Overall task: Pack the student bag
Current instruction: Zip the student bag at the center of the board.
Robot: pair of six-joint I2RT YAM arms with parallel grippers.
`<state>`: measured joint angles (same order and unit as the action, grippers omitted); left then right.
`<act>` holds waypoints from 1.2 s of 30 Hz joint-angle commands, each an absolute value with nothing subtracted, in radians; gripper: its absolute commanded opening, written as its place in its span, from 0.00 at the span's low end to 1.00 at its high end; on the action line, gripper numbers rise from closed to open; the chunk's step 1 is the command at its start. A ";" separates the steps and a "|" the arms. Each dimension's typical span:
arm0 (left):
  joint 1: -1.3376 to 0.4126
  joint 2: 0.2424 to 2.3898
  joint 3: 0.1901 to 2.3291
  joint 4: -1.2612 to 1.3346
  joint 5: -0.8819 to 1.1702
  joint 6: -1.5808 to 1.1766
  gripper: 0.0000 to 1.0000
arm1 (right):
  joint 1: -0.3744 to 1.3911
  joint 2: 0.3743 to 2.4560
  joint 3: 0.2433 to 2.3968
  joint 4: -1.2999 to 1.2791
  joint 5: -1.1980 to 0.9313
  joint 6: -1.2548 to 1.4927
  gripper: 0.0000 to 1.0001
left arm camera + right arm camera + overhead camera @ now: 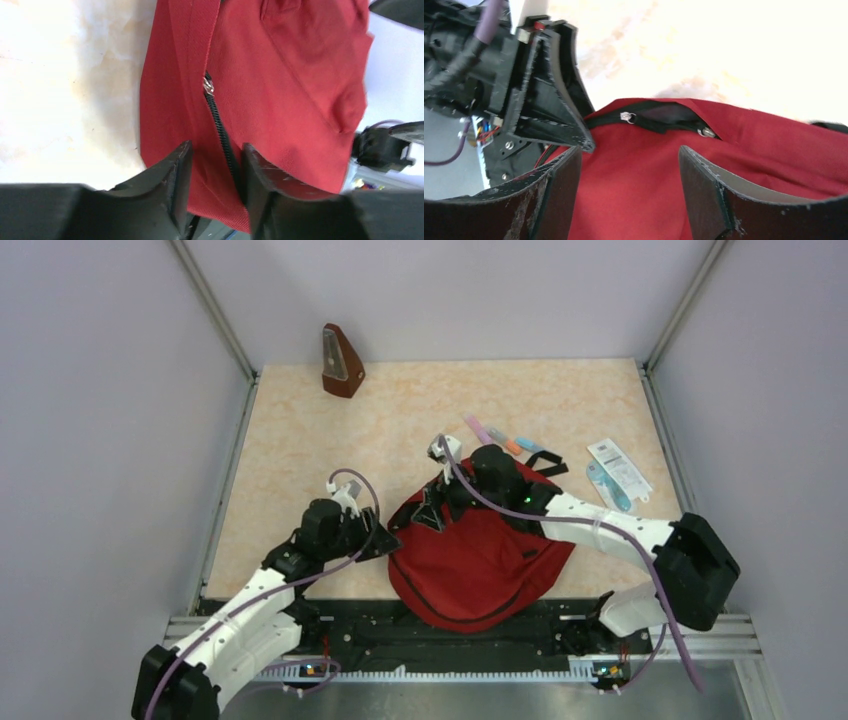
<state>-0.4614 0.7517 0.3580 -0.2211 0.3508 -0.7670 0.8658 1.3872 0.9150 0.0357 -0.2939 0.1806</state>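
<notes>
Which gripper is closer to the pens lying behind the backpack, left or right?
Right. The right gripper hovers over the backpack's left part, well short of the pens. The left gripper is at the backpack's left edge, farther from them.

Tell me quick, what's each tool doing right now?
Left tool: closing on the student bag by its zipper.
Right tool: open, holding nothing.

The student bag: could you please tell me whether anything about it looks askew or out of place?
The student bag lies crumpled and skewed, its near end hanging past the table edge over the black mounting rail.
</notes>
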 commanded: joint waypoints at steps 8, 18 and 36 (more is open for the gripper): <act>-0.501 0.697 0.281 -0.158 0.319 -0.790 0.00 | 0.895 1.634 1.003 0.181 -0.603 0.010 0.54; -0.503 0.657 0.259 -0.158 0.303 -0.777 0.00 | 0.939 1.729 1.047 0.168 -0.498 -0.063 0.48; -0.503 0.657 0.277 -0.189 0.294 -0.743 0.00 | 0.953 1.784 1.077 0.154 -0.384 -0.133 0.38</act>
